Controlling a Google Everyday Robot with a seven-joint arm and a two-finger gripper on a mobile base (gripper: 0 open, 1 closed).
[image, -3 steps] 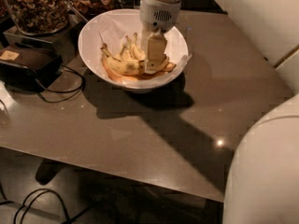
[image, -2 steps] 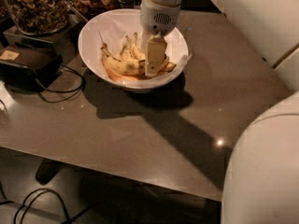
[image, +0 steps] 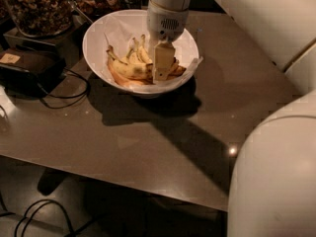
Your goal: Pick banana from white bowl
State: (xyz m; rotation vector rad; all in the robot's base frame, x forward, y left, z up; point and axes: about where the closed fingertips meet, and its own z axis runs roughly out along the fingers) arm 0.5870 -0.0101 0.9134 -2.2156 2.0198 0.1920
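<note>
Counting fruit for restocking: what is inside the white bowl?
The white bowl holds a white paper lining and several bananas, the speckled banana among them. The gripper hangs down into the bowl and covers whatever lies beneath it, so no exact count.

The bowl sits at the back of the surface, the banana in it. The end effector is at the banana's right end. A jar stands behind, to the left.
</note>
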